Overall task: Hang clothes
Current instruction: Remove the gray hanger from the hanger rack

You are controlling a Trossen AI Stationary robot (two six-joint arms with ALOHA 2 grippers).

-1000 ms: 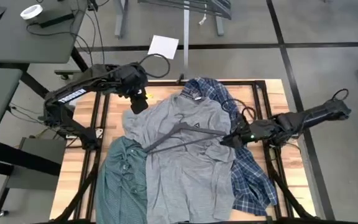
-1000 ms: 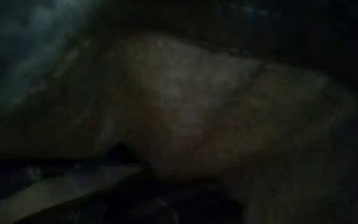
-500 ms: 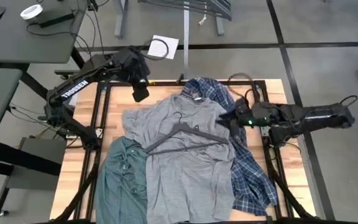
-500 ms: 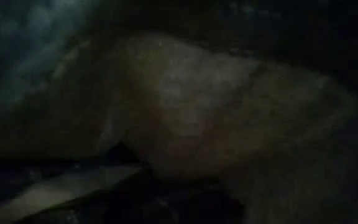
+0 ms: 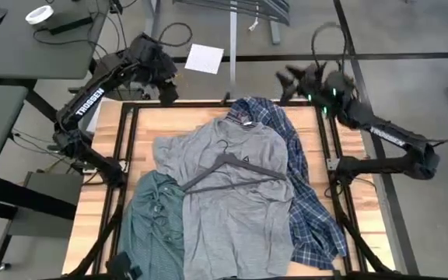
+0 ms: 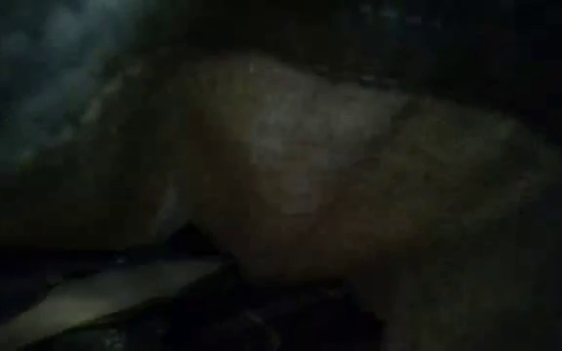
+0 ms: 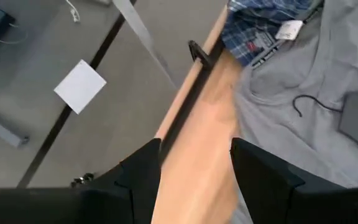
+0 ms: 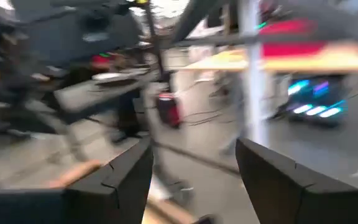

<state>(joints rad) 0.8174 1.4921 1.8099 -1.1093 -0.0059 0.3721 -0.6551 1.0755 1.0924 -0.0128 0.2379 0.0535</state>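
Shirts lie untouched in a heap on the wooden table, left to right: green checked shirt, grey tee with a dark hanger resting on it, plaid shirt. My left gripper has pulled back beyond the tee's collar, fingers apart and empty. My right gripper has swung off the tee past the table's far edge, also spread, empty. Nothing is hung; both arms look to be retreating.
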